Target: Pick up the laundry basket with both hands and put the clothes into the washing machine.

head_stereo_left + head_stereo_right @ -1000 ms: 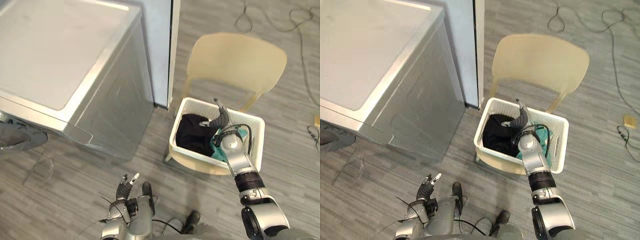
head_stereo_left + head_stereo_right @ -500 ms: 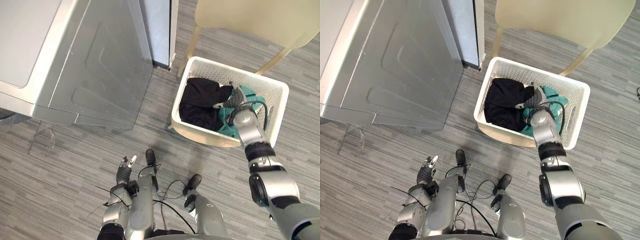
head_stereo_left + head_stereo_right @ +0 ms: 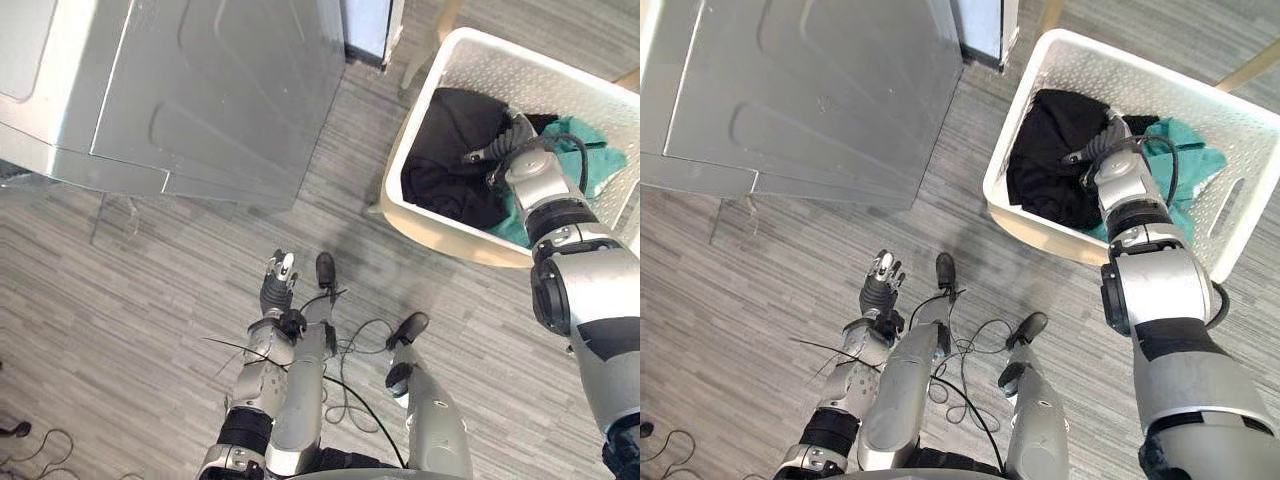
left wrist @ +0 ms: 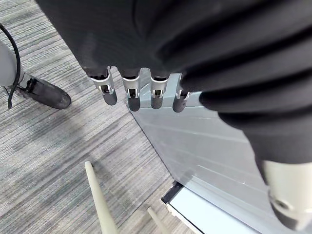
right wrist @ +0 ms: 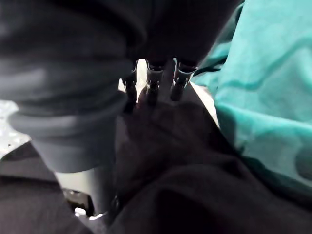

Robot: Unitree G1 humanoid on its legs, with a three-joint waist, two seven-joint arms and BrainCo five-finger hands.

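Right hand (image 3: pixel 505 145) rests on a black garment (image 3: pixel 445 165) inside the white laundry basket (image 3: pixel 440 222); whether it has taken hold cannot be told. Left hand (image 3: pixel 277 287) hangs open and empty above the floor. The basket sits on the cream chair near the washing machine (image 3: pixel 220 90), a teal garment (image 3: pixel 590 165) also inside. Lifting and loading are not yet done.

Grey wood-grain floor (image 3: pixel 120 300) spreads throughout, cream chair legs (image 3: pixel 1248 70) stand at the far side, near perhaps a pale blue door panel (image 3: pixel 365 22).

fingers (image 5: pixel 181 77) on black garment (image 5: pixel 185 195) (teal garment (image 5: pixel 263 97) beside)
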